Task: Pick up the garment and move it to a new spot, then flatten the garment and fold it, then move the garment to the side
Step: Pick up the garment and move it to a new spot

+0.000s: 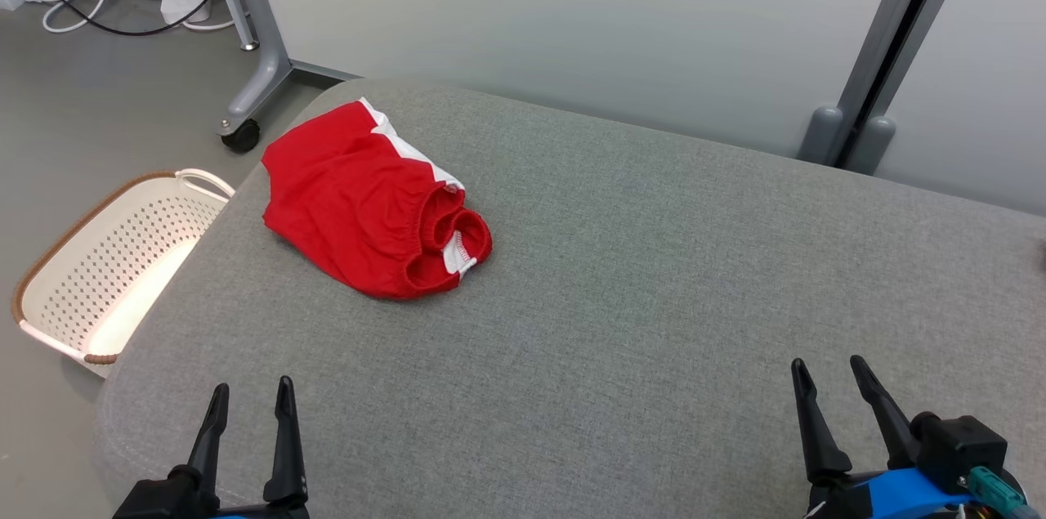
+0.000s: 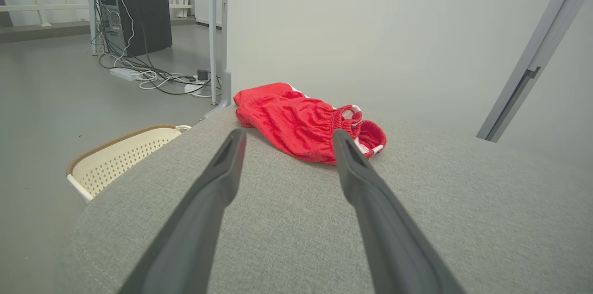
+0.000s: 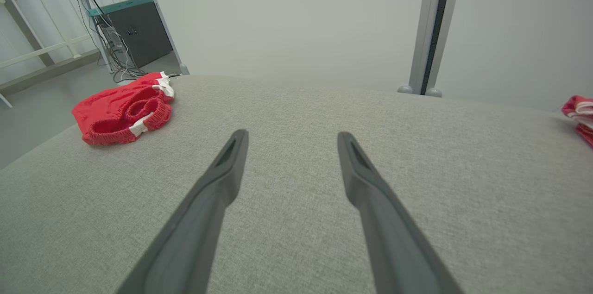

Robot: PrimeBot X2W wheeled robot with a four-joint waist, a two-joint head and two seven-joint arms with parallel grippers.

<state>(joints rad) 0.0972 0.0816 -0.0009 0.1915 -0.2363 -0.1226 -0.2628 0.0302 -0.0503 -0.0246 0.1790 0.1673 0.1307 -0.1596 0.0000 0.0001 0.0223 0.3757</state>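
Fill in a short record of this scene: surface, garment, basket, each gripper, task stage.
surface: grey padded table
garment: red with white trim, crumpled, far left of table
basket: white, on floor by table's left edge
left gripper: open, empty, clear of garment
right gripper: open, empty
stage: nothing picked up yet

Cloth (image 3: 579,115) (red, white) cut off by edge.

The grey counter (image 1: 654,274) has round corners. Bunched red shorts (image 1: 368,204) lie near its far left corner. A red and white cloth (image 3: 579,113) lies at its right edge.
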